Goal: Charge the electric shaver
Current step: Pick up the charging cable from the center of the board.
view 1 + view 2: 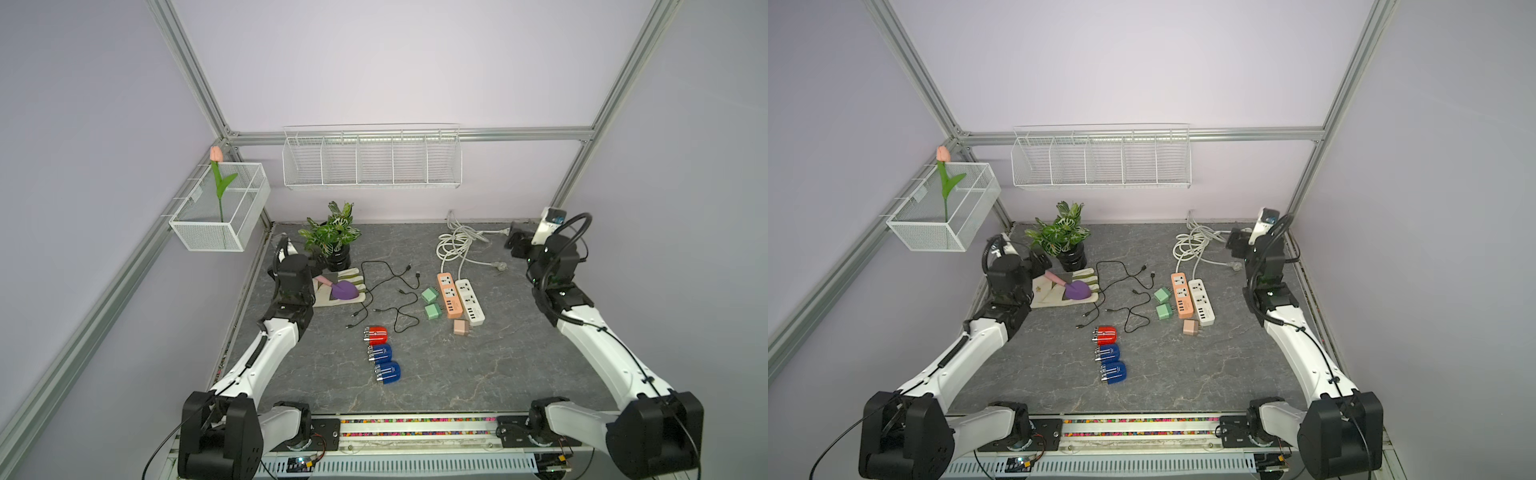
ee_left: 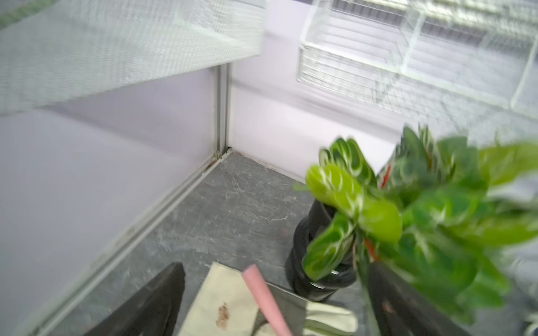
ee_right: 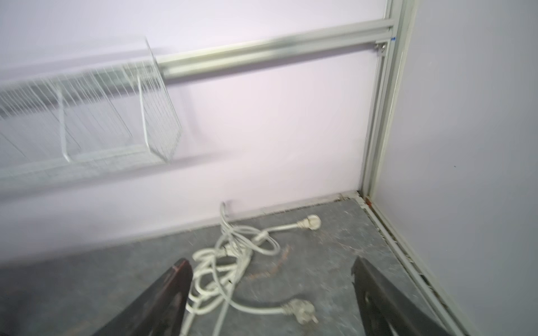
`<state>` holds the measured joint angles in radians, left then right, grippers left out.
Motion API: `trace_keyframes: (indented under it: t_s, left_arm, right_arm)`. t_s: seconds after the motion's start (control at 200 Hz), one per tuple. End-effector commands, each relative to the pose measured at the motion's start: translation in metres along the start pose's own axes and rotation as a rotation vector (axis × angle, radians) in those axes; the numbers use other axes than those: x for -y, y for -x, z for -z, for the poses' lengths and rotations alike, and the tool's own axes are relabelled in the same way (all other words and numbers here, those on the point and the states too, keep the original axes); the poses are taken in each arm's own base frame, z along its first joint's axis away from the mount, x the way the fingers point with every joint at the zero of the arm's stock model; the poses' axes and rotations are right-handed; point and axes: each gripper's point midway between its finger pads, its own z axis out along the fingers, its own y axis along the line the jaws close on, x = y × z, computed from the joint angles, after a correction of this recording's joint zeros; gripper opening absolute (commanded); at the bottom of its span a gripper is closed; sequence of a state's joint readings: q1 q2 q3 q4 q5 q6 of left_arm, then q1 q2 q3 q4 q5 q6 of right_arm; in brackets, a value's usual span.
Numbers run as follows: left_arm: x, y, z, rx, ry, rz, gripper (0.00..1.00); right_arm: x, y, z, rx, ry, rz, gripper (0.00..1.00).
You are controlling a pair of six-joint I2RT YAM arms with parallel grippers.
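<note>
Three electric shavers lie in a row mid-table in both top views: a red one (image 1: 376, 333) (image 1: 1105, 333) and two blue ones (image 1: 381, 352) (image 1: 388, 372). Loose black charging cables (image 1: 390, 291) sprawl behind them, beside two green adapters (image 1: 430, 296), a pink adapter (image 1: 461, 327), an orange power strip (image 1: 449, 295) and a white power strip (image 1: 470, 301). My left gripper (image 1: 319, 261) (image 2: 276, 266) hangs open at the back left, over the glove, holding nothing. My right gripper (image 1: 515, 243) (image 3: 270, 261) is open at the back right, to the right of the coiled white cords (image 3: 233, 256).
A potted plant (image 1: 332, 237) (image 2: 407, 209) stands right beside my left gripper. A glove (image 1: 340, 286) carries a purple trowel (image 1: 345, 290) with a pink handle (image 2: 262, 291). A wire shelf (image 1: 372, 160) and a mesh basket (image 1: 220, 208) with a tulip hang on the walls.
</note>
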<state>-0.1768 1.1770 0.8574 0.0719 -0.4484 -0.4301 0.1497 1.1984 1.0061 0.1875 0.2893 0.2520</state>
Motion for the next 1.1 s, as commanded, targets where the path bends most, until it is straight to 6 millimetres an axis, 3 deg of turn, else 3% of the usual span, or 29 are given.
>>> trace_keyframes:
  t_s: [0.0,0.04,0.095,0.225,0.335,0.445,0.615,0.845,1.095]
  left_arm:
    - [-0.05,-0.052,0.007,-0.238,0.236,0.301,1.0]
    - [-0.043,-0.064,0.003,-0.322,0.185,0.374,0.99]
    - [-0.025,-0.077,0.006,-0.419,0.106,0.387,0.92]
    - [-0.007,-0.108,0.029,-0.545,0.086,0.41,0.84]
    - [0.0,-0.137,0.047,-0.654,0.054,0.45,0.7]
    - [-0.001,-0.158,0.061,-0.743,0.049,0.477,0.62]
    - [0.0,-0.166,0.07,-0.794,0.059,0.503,0.59]
    - [0.007,-0.165,0.071,-0.826,0.049,0.511,0.56]
    - [0.008,-0.161,0.075,-0.841,0.054,0.488,0.55]
  right_arm:
    - [-0.001,-0.094,-0.002,-0.387,0.027,-0.174,0.89]
    - [-0.012,-0.099,-0.001,-0.432,0.043,-0.164,0.92]
    - [-0.021,-0.106,0.0,-0.521,0.011,-0.125,1.0]
    - [-0.075,-0.147,0.007,-0.734,0.069,-0.084,0.81]
    - [-0.118,-0.186,0.012,-0.904,0.125,-0.134,0.62]
    - [-0.153,-0.219,0.01,-1.02,0.126,-0.149,0.62]
    - [-0.195,-0.252,-0.009,-1.129,0.077,-0.17,0.59]
    - [-0.206,-0.305,-0.04,-1.237,-0.095,-0.14,0.51]
    - [-0.213,-0.335,-0.07,-1.209,-0.142,-0.116,0.5]
